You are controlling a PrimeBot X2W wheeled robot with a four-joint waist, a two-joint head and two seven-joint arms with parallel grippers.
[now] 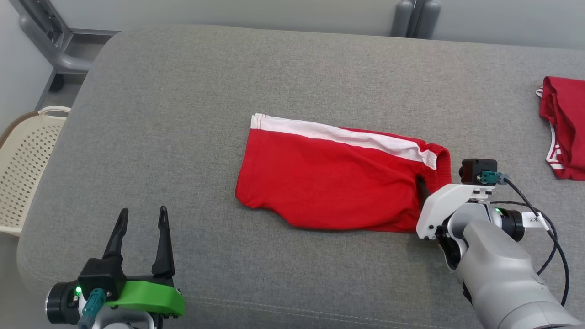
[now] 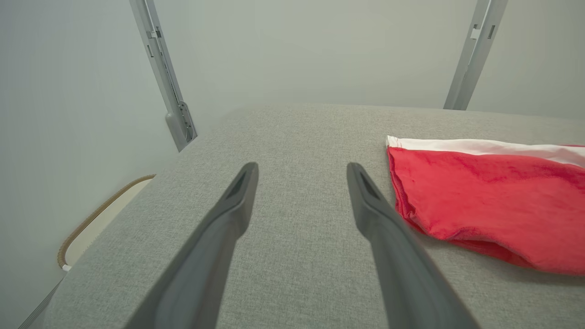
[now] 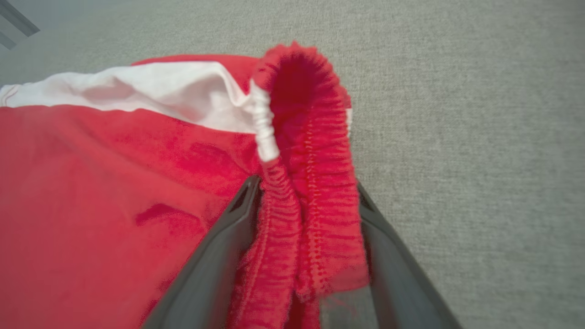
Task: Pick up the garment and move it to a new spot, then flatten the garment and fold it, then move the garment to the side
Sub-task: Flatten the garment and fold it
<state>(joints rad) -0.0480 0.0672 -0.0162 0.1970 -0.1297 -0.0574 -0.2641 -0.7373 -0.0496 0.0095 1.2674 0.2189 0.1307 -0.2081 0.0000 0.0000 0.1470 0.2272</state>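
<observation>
garment (image 1: 333, 183): red shorts lying flat on the grey surface (image 1: 183, 114)
right gripper (image 3: 306, 185): jaws wide — astride the waistband (image 3: 311, 137)
left gripper (image 1: 142, 212): jaws wide, well apart

We can read one marking only: a small white tag (image 1: 534, 220) on the black cable (image 1: 555, 244) just beside the right forearm (image 1: 498, 260), printed "2" and then a character, possibly "米".
</observation>
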